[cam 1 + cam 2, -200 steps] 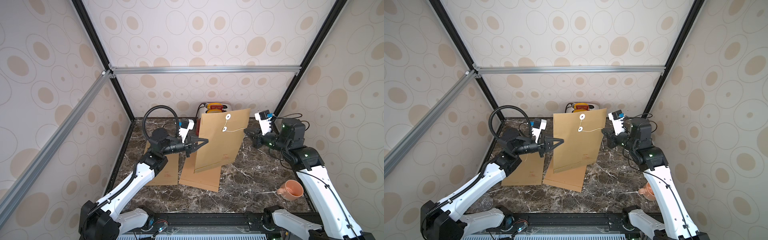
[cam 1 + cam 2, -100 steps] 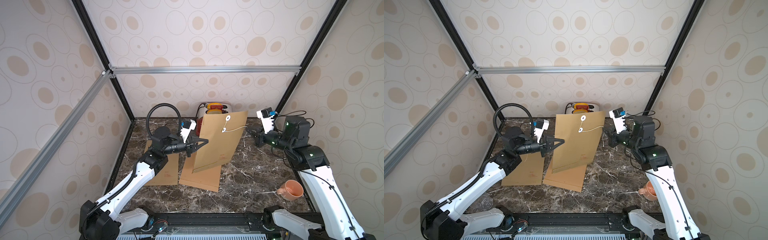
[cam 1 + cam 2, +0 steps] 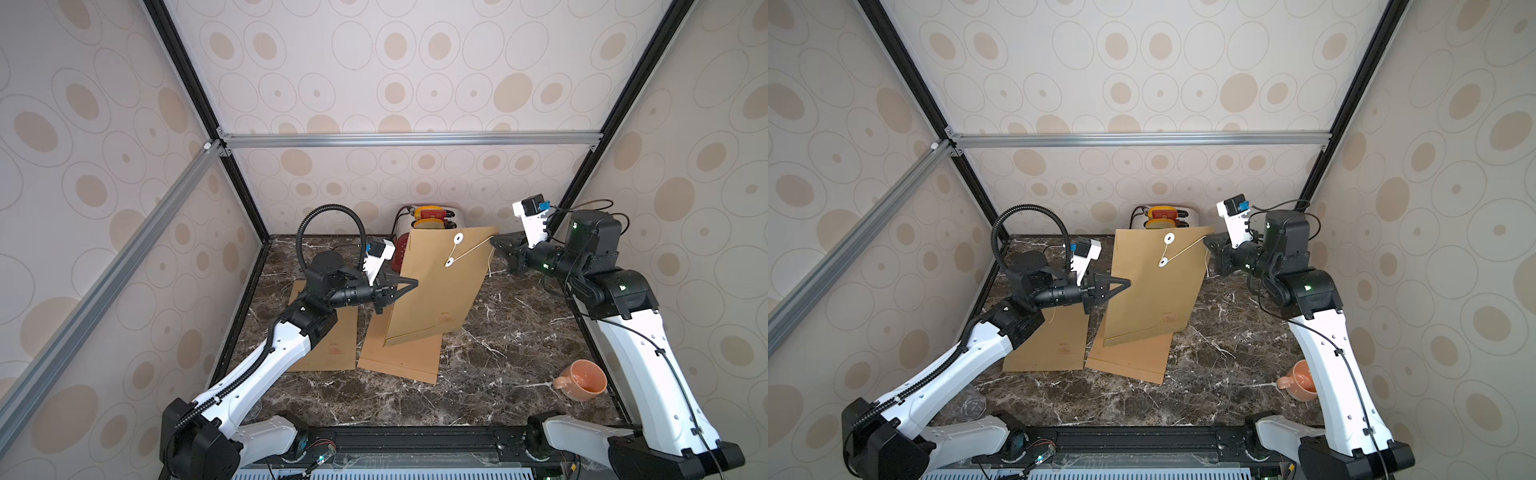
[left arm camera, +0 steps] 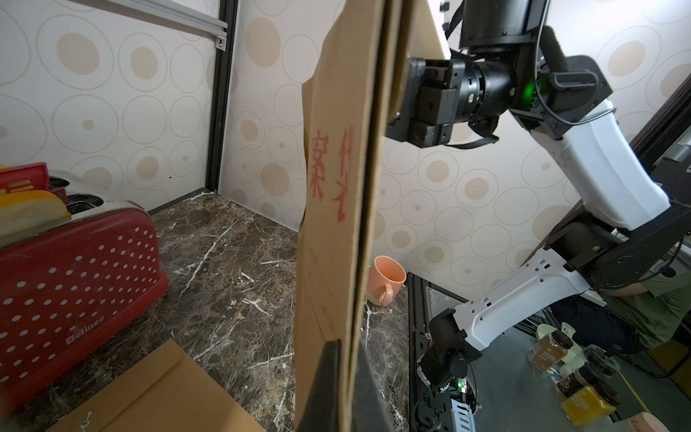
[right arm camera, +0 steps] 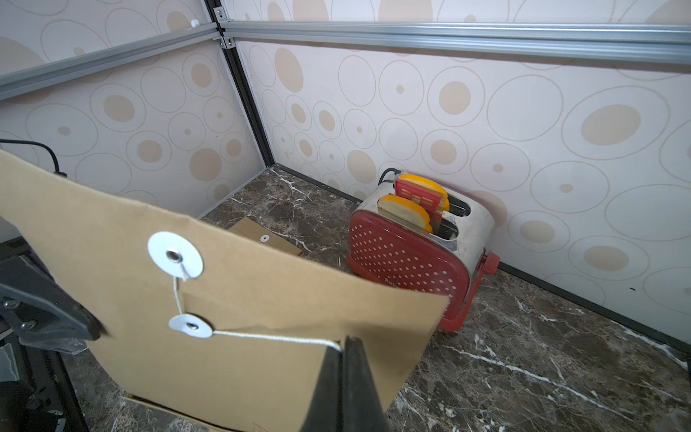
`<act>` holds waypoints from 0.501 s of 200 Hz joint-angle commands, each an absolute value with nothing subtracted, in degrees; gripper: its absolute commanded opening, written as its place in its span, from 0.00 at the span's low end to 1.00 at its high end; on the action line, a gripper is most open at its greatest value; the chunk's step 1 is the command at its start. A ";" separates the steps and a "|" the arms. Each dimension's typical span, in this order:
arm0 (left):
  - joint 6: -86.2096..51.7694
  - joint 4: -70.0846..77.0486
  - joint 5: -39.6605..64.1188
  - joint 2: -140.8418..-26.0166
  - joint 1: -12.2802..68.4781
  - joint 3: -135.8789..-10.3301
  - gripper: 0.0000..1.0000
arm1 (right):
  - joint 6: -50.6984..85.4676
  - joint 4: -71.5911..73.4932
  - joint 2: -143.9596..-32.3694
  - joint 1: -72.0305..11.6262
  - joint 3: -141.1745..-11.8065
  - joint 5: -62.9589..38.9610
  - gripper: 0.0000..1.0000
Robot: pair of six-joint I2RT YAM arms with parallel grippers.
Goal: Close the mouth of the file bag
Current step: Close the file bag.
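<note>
A brown file bag [image 3: 436, 286] [image 3: 1150, 286] stands upright over the table in both top views. My left gripper [image 3: 415, 282] [image 3: 1127, 283] is shut on its left edge, and in the left wrist view the bag [image 4: 336, 187] sits pinched between the jaws of that gripper [image 4: 346, 348]. Two white discs sit near the bag's mouth, an upper disc [image 5: 175, 255] and a lower disc [image 5: 190, 326]. A white string [image 5: 276, 338] [image 3: 473, 248] runs taut from the lower disc to my right gripper [image 5: 343, 342] [image 3: 494, 241], which is shut on it beside the bag's right edge.
Two more brown envelopes lie flat on the marble table, one [image 3: 328, 345] under my left arm and another [image 3: 403, 357] below the held bag. A red toaster [image 3: 428, 220] stands at the back wall behind the bag. An orange mug [image 3: 582, 380] sits at the front right.
My right gripper has risen and drawn back with the string, which now slants upward from the lower disc. The bag has tilted slightly. My left gripper has barely moved.
</note>
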State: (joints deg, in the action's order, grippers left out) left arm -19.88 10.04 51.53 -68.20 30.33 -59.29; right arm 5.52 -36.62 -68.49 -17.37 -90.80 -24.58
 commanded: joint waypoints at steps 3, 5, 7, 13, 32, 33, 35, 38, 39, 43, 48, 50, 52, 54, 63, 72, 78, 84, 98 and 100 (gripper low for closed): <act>-18.33 10.20 51.66 -68.10 30.71 -62.09 0.00 | 5.26 -37.55 -69.48 -17.14 -93.05 -25.26 0.00; -18.31 10.22 51.62 -68.11 30.73 -62.13 0.00 | 5.38 -37.53 -69.58 -17.18 -93.11 -25.34 0.00; -18.29 10.20 51.67 -68.11 30.71 -62.14 0.00 | 5.48 -37.60 -69.60 -17.15 -93.22 -25.43 0.00; -18.36 10.20 51.72 -68.20 30.79 -62.22 0.00 | 5.54 -37.45 -69.70 -17.17 -93.41 -25.84 0.00; -18.46 10.03 51.77 -68.53 30.79 -62.36 0.00 | 6.45 -37.10 -69.76 -17.21 -93.78 -26.73 0.00; -18.46 10.03 51.72 -68.54 30.77 -62.38 0.00 | 6.43 -37.09 -69.73 -17.17 -93.78 -26.81 0.00; -18.46 9.98 51.69 -68.62 30.83 -62.40 0.00 | 6.60 -37.16 -69.77 -17.16 -93.79 -26.94 0.00; -18.53 9.94 51.68 -68.65 30.81 -62.38 0.00 | 6.72 -37.11 -69.67 -17.14 -93.70 -27.10 0.00; -18.50 9.93 51.68 -68.65 30.79 -62.39 0.00 | 6.75 -37.10 -69.64 -17.14 -93.70 -27.17 0.00; -18.48 9.93 51.55 -68.69 30.76 -62.39 0.00 | 6.99 -37.06 -69.51 -17.16 -93.58 -27.44 0.00; -18.54 9.85 51.42 -68.75 30.79 -62.40 0.00 | 7.33 -36.82 -69.41 -17.21 -93.33 -27.95 0.00; -18.54 9.85 51.35 -68.78 30.81 -62.40 0.00 | 7.43 -36.71 -69.29 -17.16 -93.21 -28.26 0.00; -18.54 9.78 51.36 -68.81 30.84 -62.51 0.00 | 7.62 -36.58 -69.22 -17.16 -93.09 -28.47 0.00; -18.54 9.76 51.29 -68.86 30.78 -62.50 0.00 | 7.79 -36.48 -69.12 -17.19 -92.90 -28.78 0.00; -18.65 9.67 51.42 -69.00 30.78 -62.58 0.00 | 8.63 -35.66 -68.51 -17.23 -92.18 -29.64 0.00; -18.72 9.67 51.42 -69.15 30.81 -62.66 0.00 | 9.47 -34.55 -67.95 -17.37 -91.26 -30.97 0.00; -18.77 9.62 51.35 -69.17 30.77 -62.67 0.00 | 10.02 -33.59 -67.47 -17.40 -90.62 -31.74 0.00; -18.85 9.58 51.12 -69.17 30.78 -62.60 0.00 | 10.68 -32.57 -67.10 -17.62 -90.09 -32.19 0.00; -18.81 9.58 50.72 -69.27 30.77 -62.57 0.00 | 11.98 -30.88 -66.45 -18.20 -89.31 -32.90 0.00; -18.81 9.58 50.65 -69.30 30.81 -62.55 0.00 | 12.22 -30.66 -66.40 -18.30 -89.30 -33.03 0.00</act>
